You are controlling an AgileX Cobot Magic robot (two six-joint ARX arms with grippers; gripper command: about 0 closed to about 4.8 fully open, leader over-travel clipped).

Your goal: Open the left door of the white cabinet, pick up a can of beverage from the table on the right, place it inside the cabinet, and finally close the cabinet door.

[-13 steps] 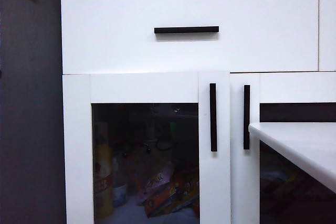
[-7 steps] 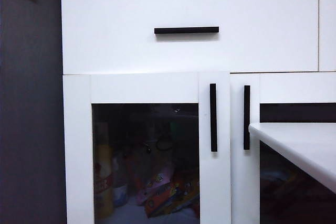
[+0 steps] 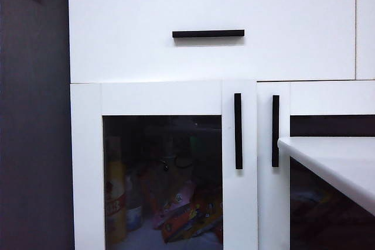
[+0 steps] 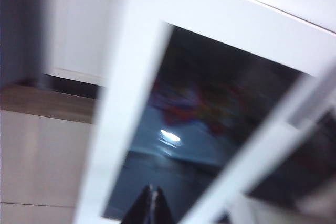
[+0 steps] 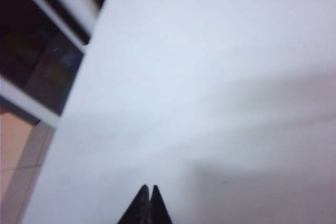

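Observation:
The white cabinet (image 3: 211,45) fills the exterior view. Its left door (image 3: 163,180) is slightly ajar, with a dark glass pane and a vertical black handle (image 3: 238,131) on its right edge. The table (image 3: 340,165) juts in at the lower right of that view. No arm shows there. In the blurred left wrist view my left gripper (image 4: 151,188) is shut and empty, facing the dark glass of the left door (image 4: 184,129). My right gripper (image 5: 148,188) is shut and empty over the bare white table (image 5: 210,87). The can of beverage is out of view.
Colourful packets and a yellow bottle (image 3: 115,203) sit behind the left door's glass. The right door's handle (image 3: 275,131) stands close beside the left one. A drawer handle (image 3: 208,33) runs above. A dark wall (image 3: 32,133) flanks the cabinet on the left.

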